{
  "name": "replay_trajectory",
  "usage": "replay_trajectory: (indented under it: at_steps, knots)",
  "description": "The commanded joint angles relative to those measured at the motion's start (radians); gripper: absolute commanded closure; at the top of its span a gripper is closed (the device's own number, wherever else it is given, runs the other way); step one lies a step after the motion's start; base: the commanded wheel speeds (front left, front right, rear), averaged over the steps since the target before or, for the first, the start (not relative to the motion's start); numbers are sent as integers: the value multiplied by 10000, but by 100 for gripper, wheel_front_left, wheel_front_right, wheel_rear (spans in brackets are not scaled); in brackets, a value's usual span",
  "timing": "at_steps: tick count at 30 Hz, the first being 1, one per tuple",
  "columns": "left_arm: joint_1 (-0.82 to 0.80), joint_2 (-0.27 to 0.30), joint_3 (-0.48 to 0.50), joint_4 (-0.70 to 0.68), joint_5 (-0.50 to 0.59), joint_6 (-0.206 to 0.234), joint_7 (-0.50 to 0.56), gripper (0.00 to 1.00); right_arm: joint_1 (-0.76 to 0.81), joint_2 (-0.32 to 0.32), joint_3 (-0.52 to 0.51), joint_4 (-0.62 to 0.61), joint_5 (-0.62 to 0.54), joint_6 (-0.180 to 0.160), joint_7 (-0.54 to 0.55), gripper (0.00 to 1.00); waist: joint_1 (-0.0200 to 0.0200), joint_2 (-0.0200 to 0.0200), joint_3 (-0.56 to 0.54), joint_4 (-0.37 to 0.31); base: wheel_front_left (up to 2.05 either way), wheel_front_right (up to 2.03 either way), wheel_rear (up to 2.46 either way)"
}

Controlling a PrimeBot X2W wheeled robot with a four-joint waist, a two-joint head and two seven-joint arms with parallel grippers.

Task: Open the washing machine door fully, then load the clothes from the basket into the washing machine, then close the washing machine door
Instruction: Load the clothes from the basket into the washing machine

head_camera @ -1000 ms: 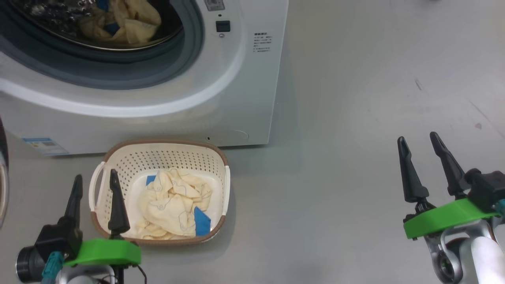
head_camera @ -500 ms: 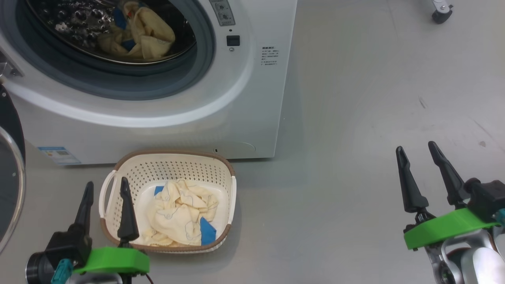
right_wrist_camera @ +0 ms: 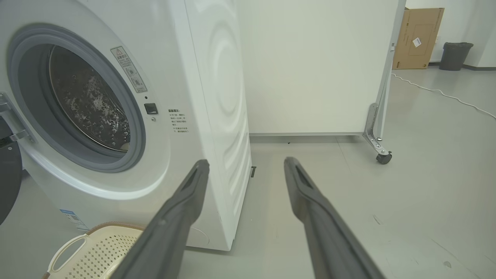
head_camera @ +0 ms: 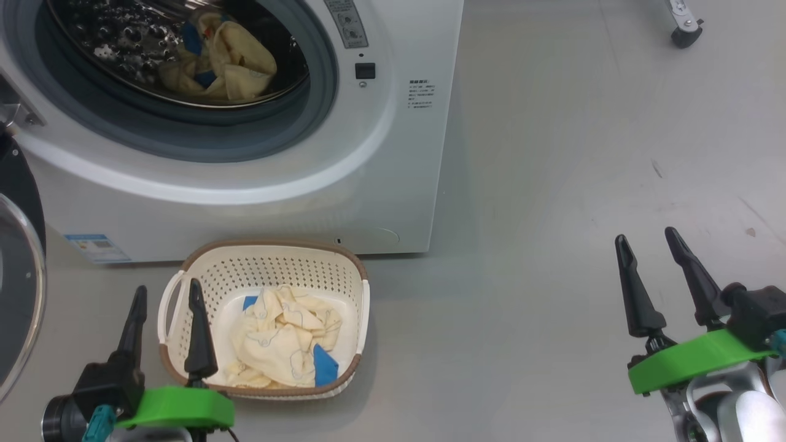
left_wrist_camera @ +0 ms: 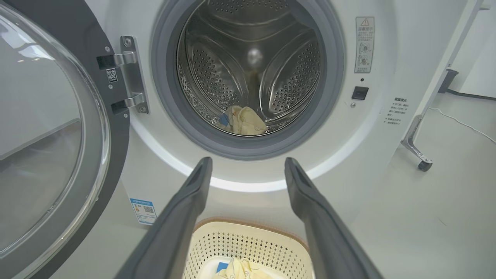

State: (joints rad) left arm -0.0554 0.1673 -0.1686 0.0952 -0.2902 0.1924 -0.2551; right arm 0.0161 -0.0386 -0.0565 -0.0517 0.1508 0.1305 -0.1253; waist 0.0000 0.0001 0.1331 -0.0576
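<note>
I see the washing machine door [left_wrist_camera: 50, 128] swung wide open to the left of the opening. It hangs on its hinge [left_wrist_camera: 130, 83], with the glass bowl turned towards my left wrist camera. The washing machine [head_camera: 399, 153] stands on the floor [head_camera: 552, 245] with its steel drum [left_wrist_camera: 252, 66] exposed. One cream-yellow garment [head_camera: 236, 58] with blue patches lies at the bottom of the drum, near the front lip.

The basket [head_camera: 270, 258] sits on the floor just in front of the machine's lower front edge, between the blue label sticker [head_camera: 98, 247] and the machine's right front corner. The rest of the clothes [head_camera: 285, 344] lie crumpled on the basket's bottom, with a blue patch showing by the near rim.

My left gripper [head_camera: 168, 286] hovers at the basket's left side. Its fingers are spread with nothing between them, and from the head one finger crosses the basket's left wall. My right gripper [head_camera: 646, 234] is well off to the right over bare floor, its fingers likewise apart and empty.

Beyond the machine stands a white panel [right_wrist_camera: 317, 66] on a caster [right_wrist_camera: 383, 158]. A cardboard box [right_wrist_camera: 418, 38], a dark bin [right_wrist_camera: 457, 56] and a cable [right_wrist_camera: 445, 95] on the floor lie further back
</note>
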Motion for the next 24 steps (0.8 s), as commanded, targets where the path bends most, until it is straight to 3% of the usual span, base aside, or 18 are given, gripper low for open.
replay_trajectory:
  at_steps: [1, 24]
  knots:
    - [-172, 139, 319, -325, 139, 40, -66, 0, -128, -116, 211, -335, 14, 2, 42, 0, 0, -1, -11, 10, 0, 0, 0]
    - [-186, 166, 126, -78, 133, 90, -58, 0, 39, -116, 286, -410, -39, 2, 271, 0, 0, -1, -308, 44, 0, 0, 0]
